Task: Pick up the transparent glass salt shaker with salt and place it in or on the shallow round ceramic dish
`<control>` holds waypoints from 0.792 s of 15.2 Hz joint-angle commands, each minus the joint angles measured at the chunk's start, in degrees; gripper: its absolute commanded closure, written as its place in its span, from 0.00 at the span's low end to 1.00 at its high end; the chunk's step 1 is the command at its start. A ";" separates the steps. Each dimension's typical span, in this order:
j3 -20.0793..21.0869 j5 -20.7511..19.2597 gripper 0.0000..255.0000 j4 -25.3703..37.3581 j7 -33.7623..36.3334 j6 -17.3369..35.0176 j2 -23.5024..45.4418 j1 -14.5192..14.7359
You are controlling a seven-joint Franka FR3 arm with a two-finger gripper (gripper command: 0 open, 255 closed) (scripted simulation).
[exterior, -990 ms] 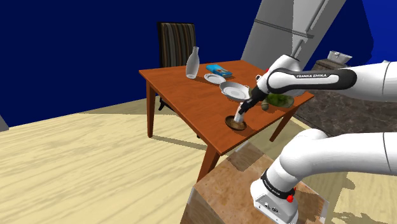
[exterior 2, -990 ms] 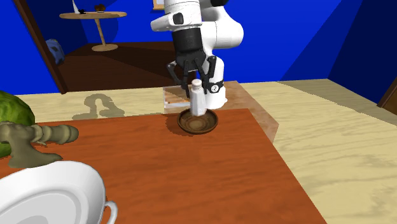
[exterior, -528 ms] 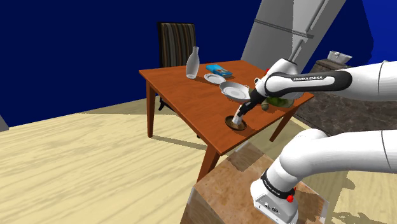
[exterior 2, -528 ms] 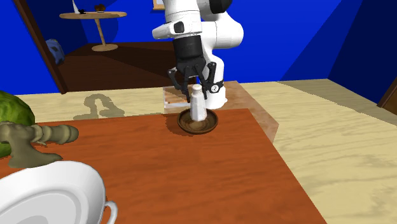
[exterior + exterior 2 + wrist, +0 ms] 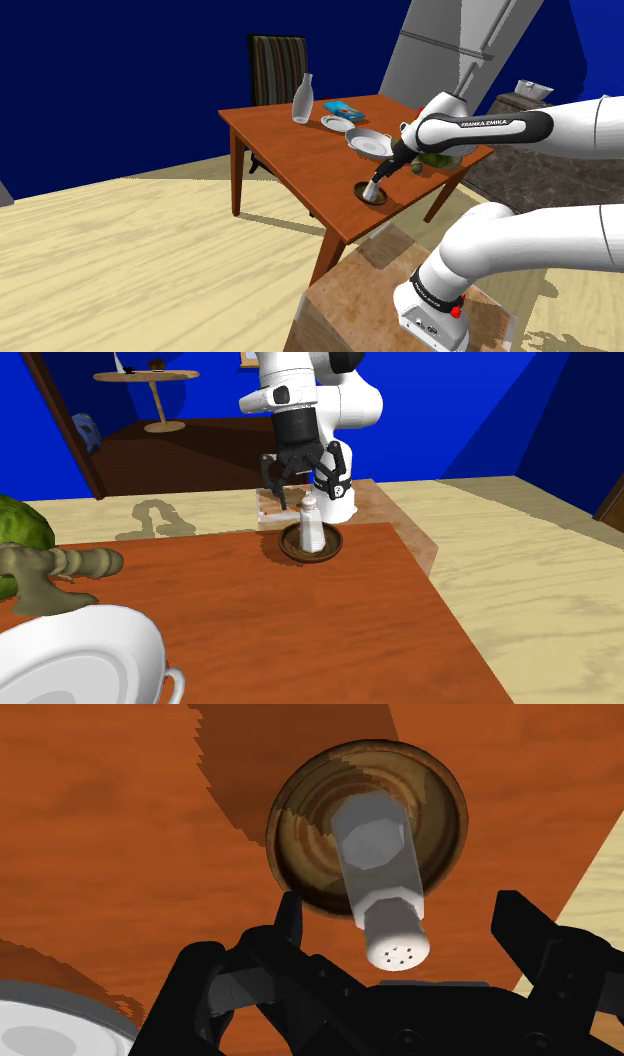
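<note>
A clear glass salt shaker (image 5: 310, 527) with a white perforated cap stands upright in the shallow round brown dish (image 5: 330, 549), near the table's edge by the stand. In the shoulder view the shaker (image 5: 377, 184) rises from the dish (image 5: 366, 195) just under the hand. My black gripper (image 5: 303, 492) hovers over the cap, open, its fingers spread to either side without touching it. In the wrist view the shaker (image 5: 378, 869) sits in the dish (image 5: 310, 804) between the gripper's (image 5: 405, 919) parted fingers (image 5: 290, 919).
On the wooden table (image 5: 290, 140) are a white handled bowl (image 5: 368, 143), a small plate (image 5: 337, 123), a blue book (image 5: 347, 108), a glass bottle (image 5: 302, 100), a green cabbage-like vegetable and a knobbly brown root. A striped chair (image 5: 278, 65) stands behind it. The stand (image 5: 370, 300) is close by.
The gripper carried the shaker down into the dish, then opened and let go of it. The shaker now stands free in the dish.
</note>
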State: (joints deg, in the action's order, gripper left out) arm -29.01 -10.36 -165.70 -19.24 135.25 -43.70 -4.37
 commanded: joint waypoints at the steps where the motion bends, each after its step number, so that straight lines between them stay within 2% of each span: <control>1: 0.64 0.00 0.00 0.93 0.15 -2.83 -1.89 -0.55; 4: 2.23 0.30 0.00 4.00 0.38 -10.27 -6.23 -1.62; 12: 2.23 0.31 0.00 4.00 0.38 -10.26 -6.22 -1.62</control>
